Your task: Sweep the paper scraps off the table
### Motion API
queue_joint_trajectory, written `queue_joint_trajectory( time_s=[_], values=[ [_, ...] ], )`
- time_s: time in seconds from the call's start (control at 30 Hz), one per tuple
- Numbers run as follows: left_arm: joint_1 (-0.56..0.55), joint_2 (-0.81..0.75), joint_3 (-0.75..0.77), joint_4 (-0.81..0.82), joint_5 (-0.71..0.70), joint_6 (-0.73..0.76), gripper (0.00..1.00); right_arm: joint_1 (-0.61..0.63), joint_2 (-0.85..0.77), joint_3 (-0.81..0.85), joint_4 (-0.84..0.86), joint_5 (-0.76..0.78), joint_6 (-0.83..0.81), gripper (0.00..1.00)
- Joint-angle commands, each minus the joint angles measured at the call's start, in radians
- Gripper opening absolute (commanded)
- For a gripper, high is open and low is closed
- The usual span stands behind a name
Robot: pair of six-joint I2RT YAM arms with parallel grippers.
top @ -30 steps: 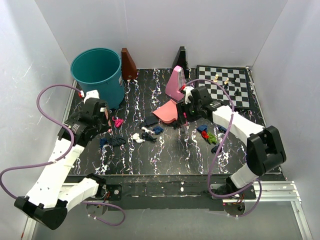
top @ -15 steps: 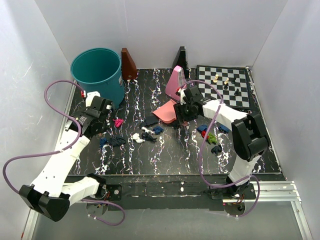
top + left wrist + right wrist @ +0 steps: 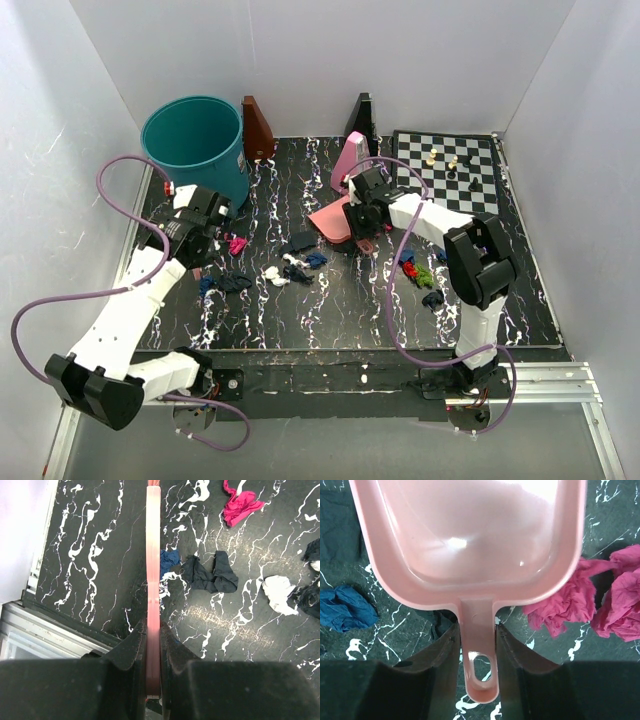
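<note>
Paper scraps [image 3: 297, 271] — crumpled magenta, blue, white, red, green wads — scattered across black white-veined table [image 3: 330, 310].

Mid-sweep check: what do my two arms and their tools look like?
The left arm and right arm share white link shells joined by black joint housings. A purple cable loops loosely off each. The left tool and right tool are matte black, with two blocky fingers apiece.

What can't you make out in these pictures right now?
Left wrist: the thin pink tool in the left gripper runs off the top edge; its far end is unseen.
Right wrist: the pink dustpan, held by the right gripper, has its front lip cut off by the top edge.
Top view: the chess pieces are too small to identify.
</note>
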Motion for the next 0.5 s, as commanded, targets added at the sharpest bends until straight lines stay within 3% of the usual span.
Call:
queue_joint_trajectory(
  time_s=[0.0, 0.13, 0.47],
  values=[
    [0.008, 0.014, 0.062, -0.041, -0.035, -0.043, 0.0, 0.021, -0.023, 0.004, 0.013, 0.083, -0.023, 0.36],
    [0.009, 0.043, 0.1, -0.095, -0.032, -0.087, 0.0, 0.021, -0.074, -0.009, 0.025, 0.072, -0.007, 0.23],
    [0.067, 0.219, 0.125, -0.311, -0.133, -0.245, 0.0, 0.055, -0.277, -0.117, 0.117, 0.066, 0.008, 0.22]
  ],
)
